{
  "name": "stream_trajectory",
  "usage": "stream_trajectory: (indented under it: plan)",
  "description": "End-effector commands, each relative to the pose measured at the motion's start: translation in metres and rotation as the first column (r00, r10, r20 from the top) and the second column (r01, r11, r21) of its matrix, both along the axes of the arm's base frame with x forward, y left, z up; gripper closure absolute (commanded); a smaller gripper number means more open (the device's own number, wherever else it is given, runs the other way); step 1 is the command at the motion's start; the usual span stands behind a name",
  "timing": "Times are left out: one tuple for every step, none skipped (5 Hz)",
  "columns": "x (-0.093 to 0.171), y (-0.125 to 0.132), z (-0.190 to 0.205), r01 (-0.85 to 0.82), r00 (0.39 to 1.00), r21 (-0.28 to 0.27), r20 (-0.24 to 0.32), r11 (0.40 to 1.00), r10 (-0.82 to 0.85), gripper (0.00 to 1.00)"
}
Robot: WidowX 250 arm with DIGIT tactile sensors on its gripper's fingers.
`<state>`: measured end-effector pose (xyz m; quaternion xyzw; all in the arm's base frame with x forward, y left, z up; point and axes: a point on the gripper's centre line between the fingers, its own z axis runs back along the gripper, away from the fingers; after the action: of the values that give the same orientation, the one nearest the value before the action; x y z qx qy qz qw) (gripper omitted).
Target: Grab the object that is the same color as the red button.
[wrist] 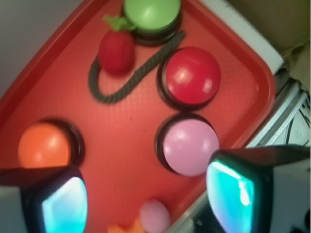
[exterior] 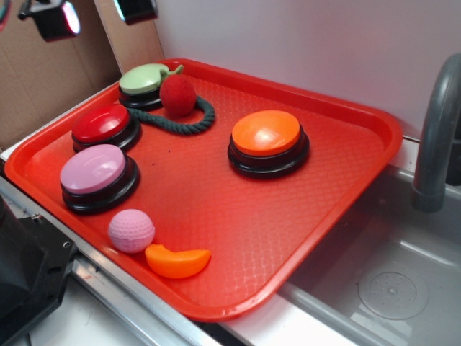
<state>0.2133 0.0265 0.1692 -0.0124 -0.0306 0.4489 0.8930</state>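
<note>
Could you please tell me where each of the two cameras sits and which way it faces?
Exterior: off the tray's corner, angled down at the red plastic tray; gripper fingertips at top edge.
Wrist: above, looking down between open fingers at the glossy red dome button.
Shared: red button, fuzzy dark-red ball on its green rope.

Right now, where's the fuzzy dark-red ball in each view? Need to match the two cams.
Exterior: fuzzy dark-red ball sits upper left of centre, at the far end of the tray, right of the green button.
Wrist: it is upper left, lower left of the green button.
Shared landmark: the rope loop attached to the ball, next to the red button.
</note>
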Motion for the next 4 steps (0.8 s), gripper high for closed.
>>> stream_trajectory:
  plan:
    - [0.033, 0.023, -0.036, -0.146, 0.987, 0.080, 0.072, 0.986, 0.141, 0.00]
    - [0.040, 0.028, -0.049, -0.200, 0.977, 0.107, 0.097, 0.974, 0.190, 0.00]
    - [0.052, 0.047, -0.068, -0.259, 0.962, 0.139, 0.126, 0.956, 0.243, 0.00]
    - [0.063, 0.060, -0.078, -0.281, 0.956, 0.148, 0.129, 0.948, 0.263, 0.00]
